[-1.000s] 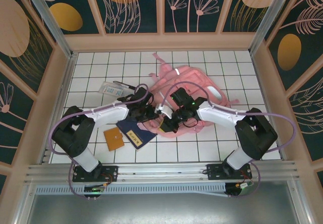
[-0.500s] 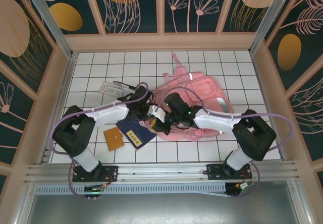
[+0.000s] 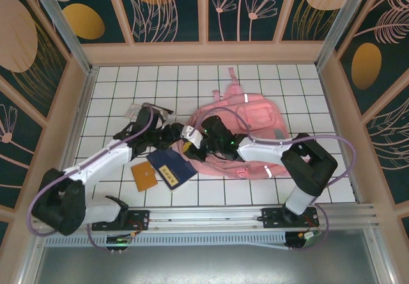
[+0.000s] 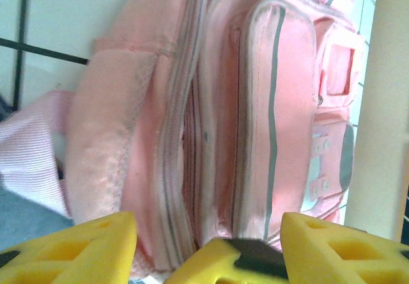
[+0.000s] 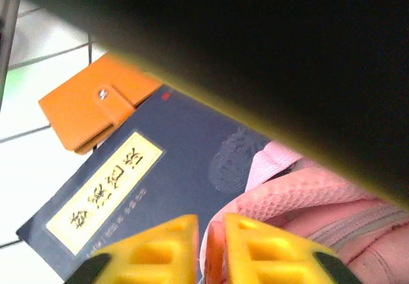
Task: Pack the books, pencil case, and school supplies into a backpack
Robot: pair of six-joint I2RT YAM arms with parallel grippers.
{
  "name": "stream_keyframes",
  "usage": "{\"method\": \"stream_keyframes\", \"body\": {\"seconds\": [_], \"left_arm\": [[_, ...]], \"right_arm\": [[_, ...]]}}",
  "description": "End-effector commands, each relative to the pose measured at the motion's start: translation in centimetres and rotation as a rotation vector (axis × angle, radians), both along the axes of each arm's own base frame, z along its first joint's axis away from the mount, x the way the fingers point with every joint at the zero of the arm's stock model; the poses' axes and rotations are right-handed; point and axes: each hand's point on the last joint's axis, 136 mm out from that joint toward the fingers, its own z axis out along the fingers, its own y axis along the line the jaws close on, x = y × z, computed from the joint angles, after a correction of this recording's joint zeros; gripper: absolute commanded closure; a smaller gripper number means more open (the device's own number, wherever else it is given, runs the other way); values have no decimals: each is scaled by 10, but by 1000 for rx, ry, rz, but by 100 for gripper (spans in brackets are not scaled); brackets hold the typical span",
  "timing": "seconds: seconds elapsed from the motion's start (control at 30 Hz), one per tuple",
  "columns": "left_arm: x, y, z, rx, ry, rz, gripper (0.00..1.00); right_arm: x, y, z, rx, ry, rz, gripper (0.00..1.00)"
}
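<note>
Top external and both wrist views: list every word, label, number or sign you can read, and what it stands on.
On the navy-blue book, the yellow label: four dark East Asian characters, too blurred and stylised to quote.
On the same cover, a round emblem: faint, unreadable.
On the pencil case, top view: printed patches, too small to read.
On the orange-brown notebook and the backpack: no text visible.
</note>
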Motion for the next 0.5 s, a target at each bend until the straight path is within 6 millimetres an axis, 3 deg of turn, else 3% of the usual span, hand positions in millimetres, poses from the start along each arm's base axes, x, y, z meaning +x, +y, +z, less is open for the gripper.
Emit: {"method": "stream_keyframes", "body": {"seconds": [0.0,0.07,0.2,0.37,0.47], "left_arm": [[-24,0,-6,-16,53,-53,42],[-29,5,-12,29,42,-83,43],[-25,16,-15,168,-19,-156,44],[-22,1,-8,184,-188,-360,46],[-27,-13,7,186,-410,-584,45]], "right_arm": [[7,5,0,-9,58,-44,68],[2,4,9,10,119,-42,57],[-9,-11,21,9,161,-42,53],[-17,-44,33,-18,174,-55,50],[-23,-64,30,-51,186,-54,50]]}}
